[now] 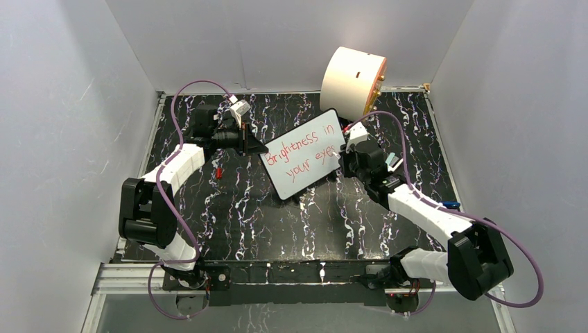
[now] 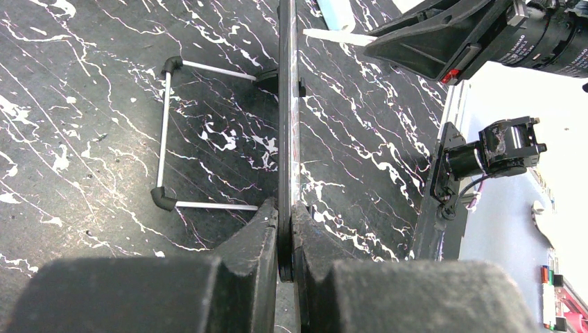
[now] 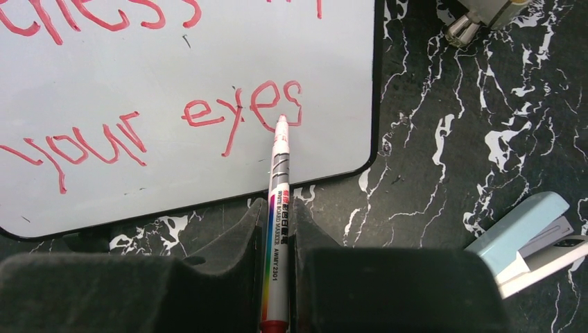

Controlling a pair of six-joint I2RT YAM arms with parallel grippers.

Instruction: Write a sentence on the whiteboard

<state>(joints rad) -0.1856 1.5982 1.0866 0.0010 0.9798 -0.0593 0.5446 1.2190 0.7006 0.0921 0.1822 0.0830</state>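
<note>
We note whiteboard [image 1: 305, 154] propped at tilt near far edge of table [image 1: 277, 229], about mid-width, just in front of cream cylinder [image 1: 347, 80]. Our left gripper [image 2: 285, 215] pinched narrow on board's left edge. Our right gripper [image 3: 279, 215] clamped on marker [image 3: 279, 159], tip at last letter of red sentence [image 1: 303, 148], "Brightness in your eyes".

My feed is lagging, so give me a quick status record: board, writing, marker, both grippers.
whiteboard: propped on its wire stand
sentence: red, two lines, reads "Brightness in your eyes"
left gripper: shut on the whiteboard's edge
right gripper: shut on the marker
marker: uncapped, tip at the last "s" of "eyes"
</note>
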